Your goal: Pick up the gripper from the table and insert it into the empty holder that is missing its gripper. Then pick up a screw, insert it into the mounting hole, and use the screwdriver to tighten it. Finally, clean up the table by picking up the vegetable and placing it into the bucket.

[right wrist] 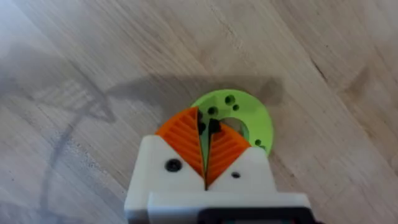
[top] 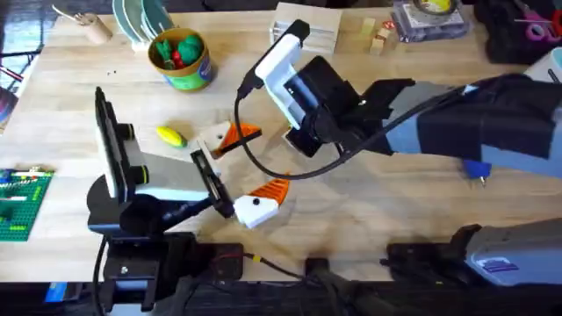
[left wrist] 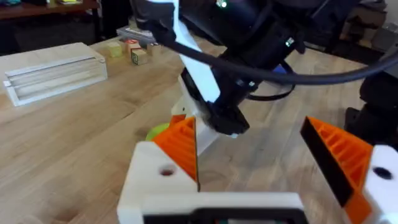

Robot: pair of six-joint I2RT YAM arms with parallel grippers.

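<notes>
right tool (right wrist: 206, 163) nearly closed, empty, over green disc (right wrist: 238, 122)

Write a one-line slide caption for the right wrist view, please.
Right tool, orange pads nearly closed, just above a flat green disc with holes on the wooden table.

The bucket (top: 180, 61), green with a yellow rim, is being seen standing upright. The vegetable (top: 171, 136), yellow with a greenish end, is being seen lying flat, near the bucket but apart.
</notes>
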